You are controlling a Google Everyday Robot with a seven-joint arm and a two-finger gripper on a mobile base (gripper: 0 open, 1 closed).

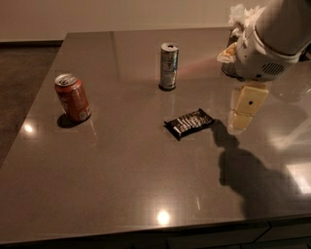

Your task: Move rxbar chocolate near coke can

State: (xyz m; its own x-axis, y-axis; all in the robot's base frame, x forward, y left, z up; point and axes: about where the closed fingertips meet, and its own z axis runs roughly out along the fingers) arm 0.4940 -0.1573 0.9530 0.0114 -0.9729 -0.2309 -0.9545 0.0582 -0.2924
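While the rxbar chocolate (189, 122) lies flat near the middle of the counter (121, 194), turned at a slant with its right end a little farther back, the end effector (240, 119) hangs just to its right, well above the surface and apart from the wrapper. Seen side-on as one cream block, it does not show whether it is parted or closed; I cannot tell. The white arm (272, 41) reaches in from the upper right corner, and its shadow (248, 180) falls dark on the counter toward the near right edge.

The coke can (73, 97) stands upright well to the left, close to the counter's left edge, which runs slantwise down to the near corner. Between the can and the bar lies a broad band of bare grey surface. A slim silver-blue can (168, 66) stands upright behind the bar, toward the far side and apart from both. At the far right, partly hidden by the arm, sits a holder stuffed with crumpled white paper (240, 12). The near edge runs along the bottom.
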